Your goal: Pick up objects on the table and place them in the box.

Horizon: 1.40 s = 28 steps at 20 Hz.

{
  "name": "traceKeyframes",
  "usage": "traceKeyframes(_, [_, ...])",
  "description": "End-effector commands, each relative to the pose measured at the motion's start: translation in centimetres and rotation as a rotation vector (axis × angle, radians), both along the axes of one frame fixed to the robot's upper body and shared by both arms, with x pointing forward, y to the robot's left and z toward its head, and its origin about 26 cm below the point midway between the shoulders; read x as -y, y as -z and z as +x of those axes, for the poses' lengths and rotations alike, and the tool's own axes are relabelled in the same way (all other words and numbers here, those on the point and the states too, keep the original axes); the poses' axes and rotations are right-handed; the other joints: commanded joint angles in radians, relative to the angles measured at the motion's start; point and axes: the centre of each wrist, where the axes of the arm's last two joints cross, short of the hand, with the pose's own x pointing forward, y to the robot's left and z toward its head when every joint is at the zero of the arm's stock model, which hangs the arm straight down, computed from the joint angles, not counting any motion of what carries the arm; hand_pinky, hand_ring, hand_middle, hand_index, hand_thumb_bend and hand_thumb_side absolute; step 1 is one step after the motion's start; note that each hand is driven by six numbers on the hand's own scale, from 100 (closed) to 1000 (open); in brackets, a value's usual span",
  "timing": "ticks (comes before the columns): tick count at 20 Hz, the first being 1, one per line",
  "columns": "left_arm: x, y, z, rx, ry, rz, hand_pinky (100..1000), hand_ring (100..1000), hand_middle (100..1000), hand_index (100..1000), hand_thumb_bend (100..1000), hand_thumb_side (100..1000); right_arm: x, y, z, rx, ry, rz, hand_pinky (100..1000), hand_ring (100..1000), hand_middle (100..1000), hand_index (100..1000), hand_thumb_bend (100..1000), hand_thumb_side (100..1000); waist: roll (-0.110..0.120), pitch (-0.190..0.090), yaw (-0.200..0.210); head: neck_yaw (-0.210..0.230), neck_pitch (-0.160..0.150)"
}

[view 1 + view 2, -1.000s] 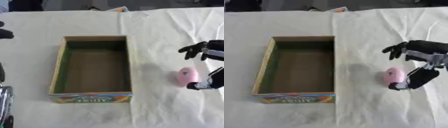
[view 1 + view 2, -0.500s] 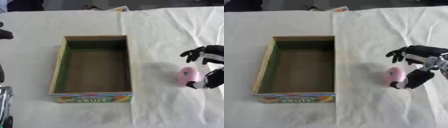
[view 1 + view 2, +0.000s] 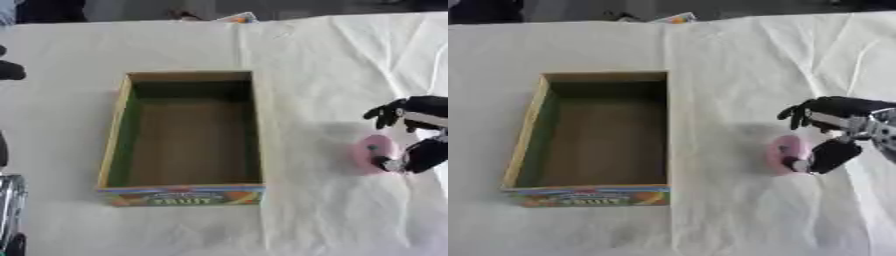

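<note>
Now the right hand [image 3: 833,130] reaches for a pink object [image 3: 783,153] near the table's [image 3: 737,50] right edge, beside the box [image 3: 597,192].

The tablecloth [image 3: 737,60] looks like matt, creased white cloth. The box [image 3: 527,127] seems plain brown cardboard with a printed, colourful outside. The pink object [image 3: 783,152] looks smooth, the right hand [image 3: 833,131] matt black.

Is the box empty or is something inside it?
Empty. The box shows only its bare brown floor; the pink object sits outside on the cloth by the right hand.
</note>
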Motion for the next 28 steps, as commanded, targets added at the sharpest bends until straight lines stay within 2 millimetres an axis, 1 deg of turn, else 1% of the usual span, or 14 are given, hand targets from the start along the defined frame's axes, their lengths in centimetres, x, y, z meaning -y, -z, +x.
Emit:
traceKeyframes(1, [0.01, -0.65, -0.28, 0.024, 0.006, 0.014, 532, 506, 553, 669, 100, 823, 0.56, -0.68, 0.25, 0.022, 0.007, -0.032, 670, 834, 754, 951, 328, 346, -0.002, -0.013, 0.001, -0.002, -0.007])
traceKeyframes(4, [0.0, -0.67, -0.28, 0.024, 0.005, 0.014, 532, 506, 552, 669, 100, 823, 0.79, -0.32, 0.26, 0.002, 0.006, -0.048, 669, 834, 747, 940, 316, 350, -0.003, -0.014, 0.001, -0.002, -0.005])
traceKeyframes(5, [0.01, -0.68, -0.27, 0.024, 0.005, 0.014, 532, 506, 552, 669, 100, 823, 0.86, -0.31, 0.27, 0.002, 0.008, -0.051, 666, 828, 729, 920, 312, 355, -0.003, -0.014, 0.001, -0.002, -0.005])
traceKeyframes(8, [0.01, -0.68, -0.27, 0.022, 0.005, 0.016, 532, 506, 553, 668, 100, 822, 1.05, -0.3, 0.29, 0.013, 0.013, -0.058, 656, 810, 630, 845, 326, 356, -0.004, -0.015, 0.0, 0.0, -0.006])
traceKeyframes(12, [0.02, -0.72, -0.26, 0.022, 0.004, 0.017, 532, 507, 553, 666, 100, 821, 0.77, -0.5, 0.04, 0.049, 0.0, -0.045, 648, 792, 538, 746, 334, 352, -0.005, -0.015, 0.0, 0.002, -0.005])
traceKeyframes(13, [0.03, -0.73, -0.26, 0.022, 0.005, 0.018, 531, 507, 553, 666, 100, 820, 0.69, -0.49, -0.03, 0.053, -0.004, -0.042, 646, 789, 511, 718, 309, 349, -0.005, -0.015, 0.0, 0.002, -0.005])
traceKeyframes(14, [0.04, -0.73, -0.25, 0.022, 0.005, 0.018, 531, 507, 553, 666, 100, 820, 0.61, -0.46, -0.09, 0.054, -0.007, -0.041, 645, 788, 508, 716, 305, 348, -0.005, -0.015, 0.001, 0.002, -0.005])
traceKeyframes(15, [0.05, -0.74, -0.25, 0.022, 0.006, 0.019, 531, 507, 553, 666, 100, 818, 0.55, -0.42, -0.13, 0.054, -0.01, -0.041, 640, 782, 485, 693, 275, 347, -0.005, -0.014, 0.001, 0.002, -0.005])
traceKeyframes(18, [0.06, -0.76, -0.24, 0.023, 0.007, 0.02, 531, 507, 553, 665, 100, 816, 0.47, -0.29, -0.15, 0.049, -0.012, -0.039, 633, 776, 475, 683, 210, 346, -0.004, -0.013, 0.003, 0.001, -0.004])
traceKeyframes(19, [0.06, -0.76, -0.24, 0.023, 0.007, 0.02, 531, 508, 553, 665, 100, 817, 0.46, -0.2, -0.16, 0.044, -0.013, -0.039, 629, 773, 473, 682, 171, 348, -0.003, -0.013, 0.003, 0.001, -0.003])
traceKeyframes(20, [0.06, -0.75, -0.24, 0.022, 0.007, 0.02, 531, 508, 553, 665, 100, 817, 0.45, -0.11, -0.16, 0.038, -0.013, -0.038, 627, 770, 471, 680, 153, 350, -0.003, -0.012, 0.004, 0.0, -0.002])
traceKeyframes(21, [0.06, -0.75, -0.24, 0.022, 0.007, 0.02, 531, 508, 553, 664, 100, 816, 0.45, -0.03, -0.15, 0.032, -0.012, -0.037, 622, 765, 469, 678, 107, 351, -0.003, -0.012, 0.004, 0.0, -0.002])
traceKeyframes(25, [0.06, -0.76, -0.24, 0.022, 0.006, 0.021, 531, 508, 553, 664, 100, 813, 0.49, 0.14, -0.15, 0.015, -0.005, -0.023, 609, 751, 466, 649, 100, 372, -0.003, -0.011, 0.004, 0.002, 0.0])
traceKeyframes(28, [0.05, -0.74, -0.25, 0.019, 0.004, 0.022, 531, 508, 554, 664, 100, 811, 0.24, -0.22, -0.32, 0.022, -0.012, 0.006, 604, 744, 477, 637, 100, 392, -0.003, -0.011, 0.002, 0.003, 0.0])
